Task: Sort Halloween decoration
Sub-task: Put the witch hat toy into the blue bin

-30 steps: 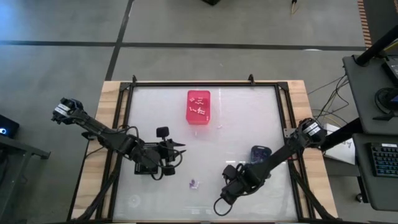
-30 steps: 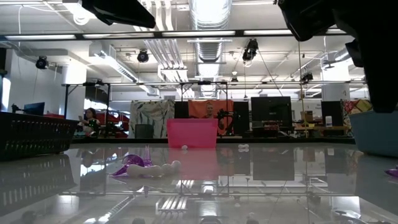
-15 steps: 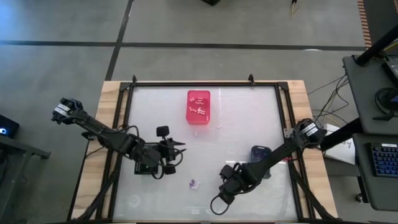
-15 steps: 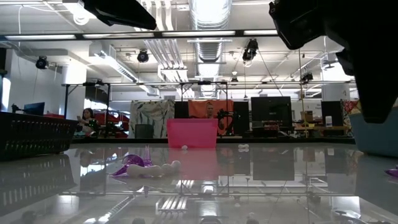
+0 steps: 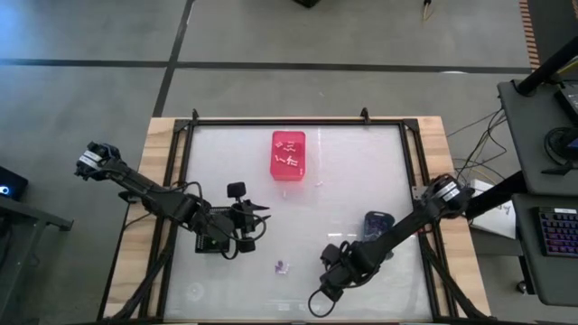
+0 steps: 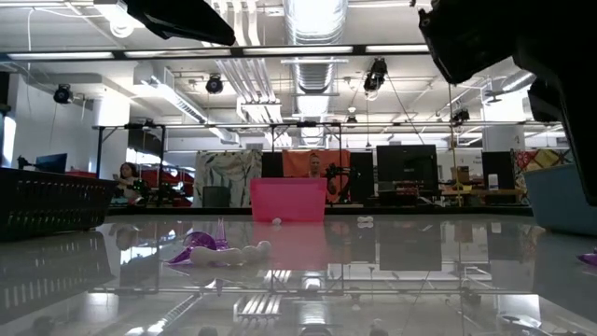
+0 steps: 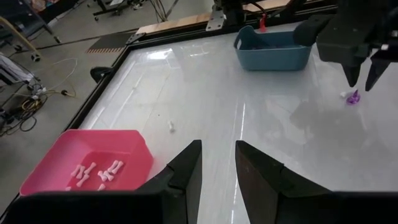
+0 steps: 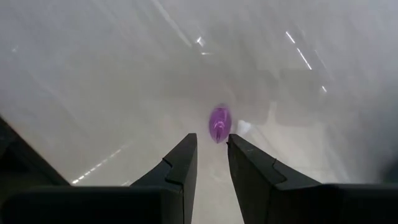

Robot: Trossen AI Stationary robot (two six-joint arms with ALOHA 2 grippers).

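Note:
A small purple decoration [image 8: 218, 123] lies on the white table with a white piece [image 8: 242, 127] beside it. My right gripper [image 8: 211, 155] hangs above it, open and pointing steeply down, with nothing between its fingers. The left wrist view shows that gripper [image 7: 362, 78] over the same purple piece [image 7: 353, 96]. Another purple piece [image 5: 282, 266] lies near the front, left of the right arm, with a white one [image 6: 250, 251] next to it. My left gripper [image 5: 260, 217] waits left of centre, open and empty.
A pink bin [image 5: 289, 155] holding several white pieces stands at the far middle, and a grey-blue bin [image 5: 377, 221] at the right. A black basket [image 6: 47, 207] stands at the left. Loose white pieces [image 7: 172, 127] lie on the table [image 5: 361, 162] near the pink bin.

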